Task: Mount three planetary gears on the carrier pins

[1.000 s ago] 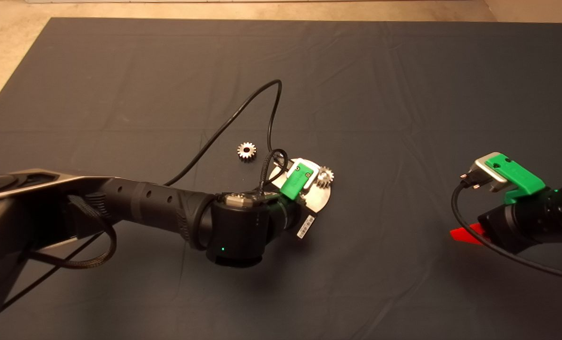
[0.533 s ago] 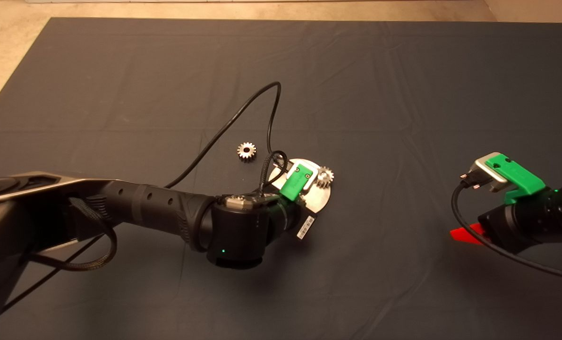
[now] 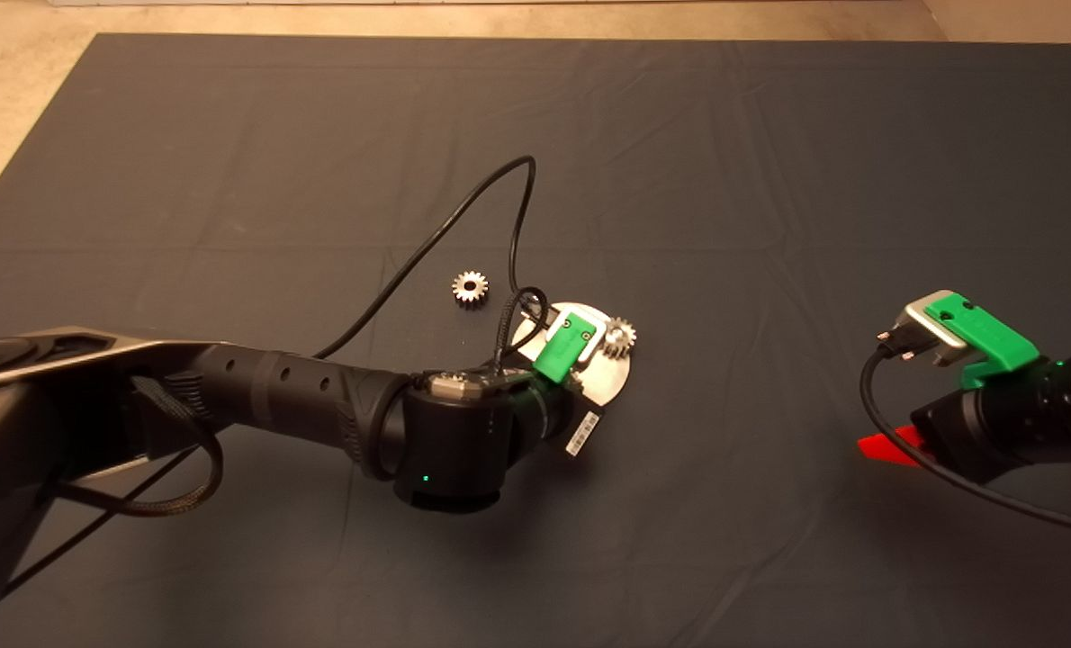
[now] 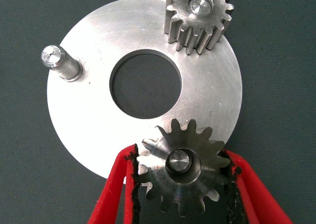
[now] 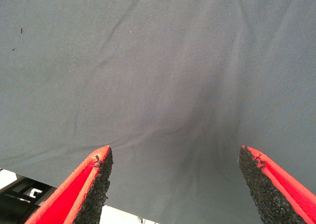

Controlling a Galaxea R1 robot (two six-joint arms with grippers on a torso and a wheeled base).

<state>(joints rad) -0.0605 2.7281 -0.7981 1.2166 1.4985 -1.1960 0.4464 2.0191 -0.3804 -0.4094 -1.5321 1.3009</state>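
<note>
Left green gripper with red fingers (image 4: pixel 180 187) over the flat round silver carrier plate (image 4: pixel 89 135), clamped on a small shiny steel spur gear (image 4: pixel 181 170) at the top of a pin. Second steel gear (image 4: pixel 196 17) on another pin; third short silver peg (image 4: pixel 59 62) bare. Last steel gear (image 3: pixel 470 288) loose on the dark mat (image 3: pixel 769 180), near the plate. Right gripper (image 5: pixel 175 184) parked at the mat's right edge, fingers half open.

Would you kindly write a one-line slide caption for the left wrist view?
Left gripper holds a second gear on its carrier pin; one gear is seated, one pin bare.
</note>
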